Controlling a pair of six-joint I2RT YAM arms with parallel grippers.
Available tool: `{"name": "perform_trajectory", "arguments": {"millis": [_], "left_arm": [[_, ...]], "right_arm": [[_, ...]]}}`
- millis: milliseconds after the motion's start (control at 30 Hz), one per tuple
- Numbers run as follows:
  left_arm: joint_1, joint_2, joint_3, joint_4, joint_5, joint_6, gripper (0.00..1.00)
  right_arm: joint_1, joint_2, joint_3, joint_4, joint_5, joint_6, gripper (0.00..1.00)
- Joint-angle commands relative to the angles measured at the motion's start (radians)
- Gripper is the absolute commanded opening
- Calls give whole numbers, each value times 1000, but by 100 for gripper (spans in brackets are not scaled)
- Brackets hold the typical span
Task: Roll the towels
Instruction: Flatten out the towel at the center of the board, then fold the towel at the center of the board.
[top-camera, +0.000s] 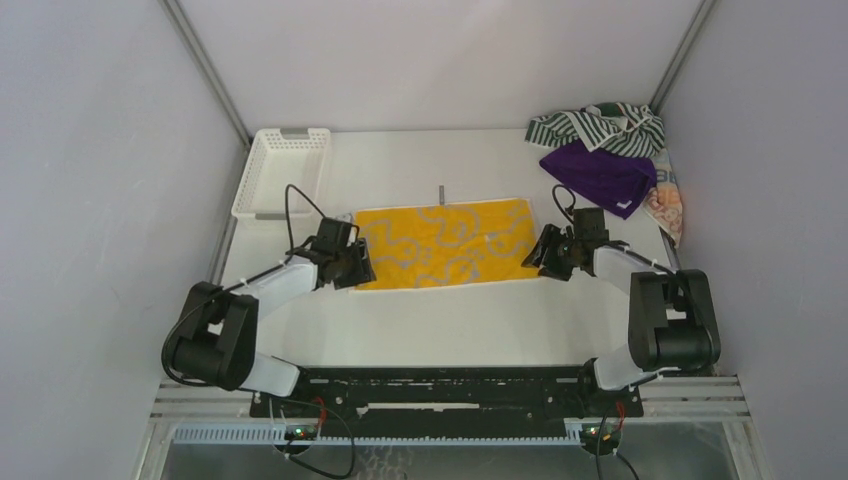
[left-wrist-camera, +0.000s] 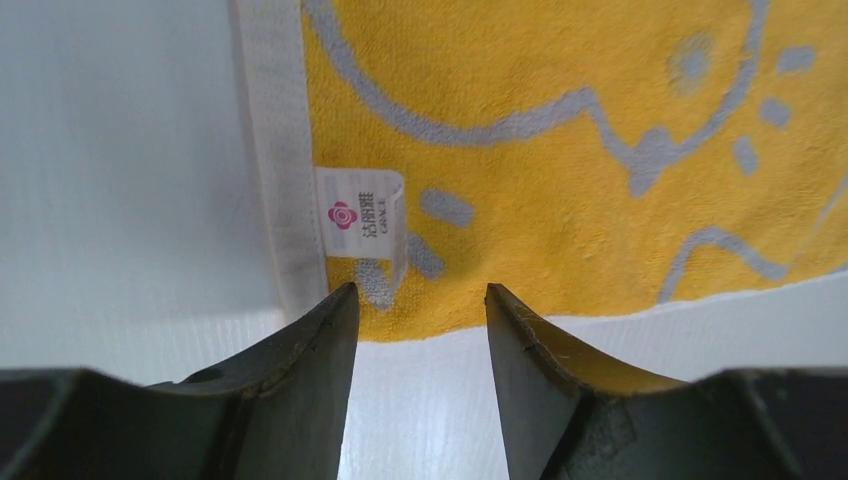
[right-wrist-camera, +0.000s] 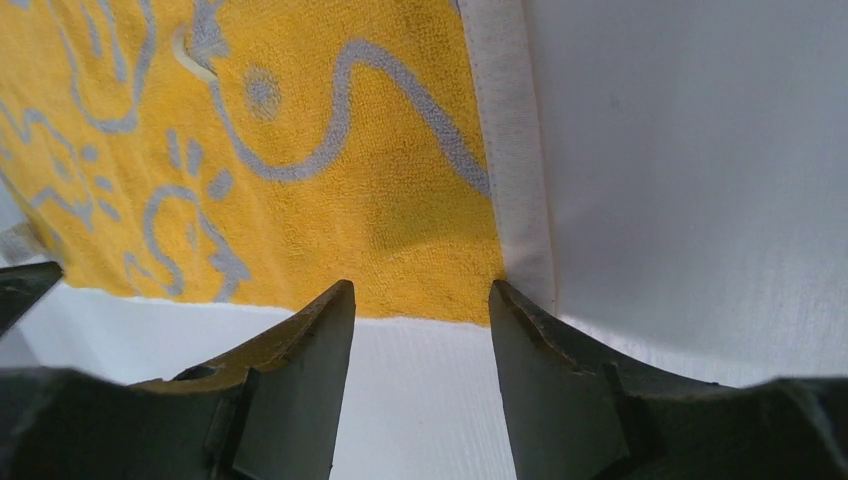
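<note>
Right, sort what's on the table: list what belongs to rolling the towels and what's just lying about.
For the job: yellow towel, spread flat; green-striped towel, purple towel, patterned towel, heaped far right.
Lying about: white basket, far left.

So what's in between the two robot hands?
The yellow towel lies spread flat between the left gripper and the right gripper, one at each near corner. The top view shows it.

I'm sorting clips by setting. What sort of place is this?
Probably a lab test cell, not a home: blank walls with metal posts enclose a white table, two robot arms are mounted on a rail, and a towel lies spread flat.
</note>
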Motion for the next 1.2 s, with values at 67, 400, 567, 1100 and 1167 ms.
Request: {"name": "perform_trajectory", "arguments": {"millis": [67,400,567,1100,1167], "left_arm": [[-3,-34,-36,-31,-18,-22,55],[-5,-96,-130,-39,-3,-64,54],[-4,-168,-140,-50,9,-81,55],[13,-6,372,-211,-106,84,58],[25,63,457,-245,-150,107,57]], "right_arm": [[-31,10,-22,-7,40,28,54],[-50,-61,-79,-74,133,42,54],[-43,-106,-87,-79,126,50,54],[68,2,391,-262,256,-166,51],[61,51,444,-271,272,-176,50]]}}
